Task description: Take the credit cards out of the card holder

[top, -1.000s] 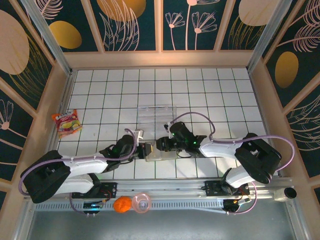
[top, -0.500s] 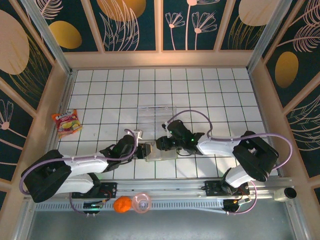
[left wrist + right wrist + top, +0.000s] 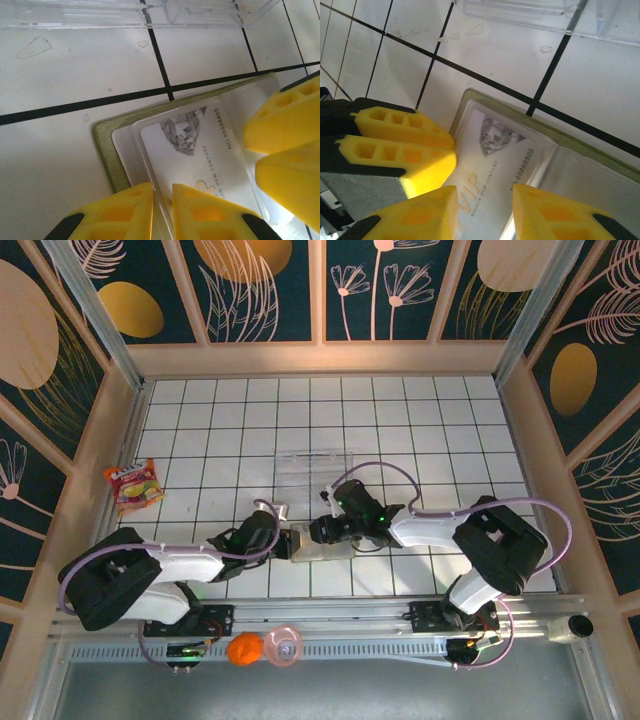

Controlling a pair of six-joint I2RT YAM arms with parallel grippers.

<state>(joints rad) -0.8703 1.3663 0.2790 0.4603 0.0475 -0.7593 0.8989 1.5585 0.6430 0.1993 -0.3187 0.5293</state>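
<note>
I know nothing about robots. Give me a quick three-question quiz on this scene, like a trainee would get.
1. True or false: the credit card is already out of the card holder.
2. What lies just past the card holder, farther from the arms? A) a clear plastic tray B) a mug C) a book
3. Which is closing over the card holder's edge: the left gripper or the right gripper?
Key: 1 false; 2 A; 3 left gripper.

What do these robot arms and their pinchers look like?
The left arm and right arm match: white shells, bulky black joints, and a thin lilac cable looping along each. The left gripper and right gripper each end in two chunky yellow fingers with square hollows moulded in, set on black mounts.
</note>
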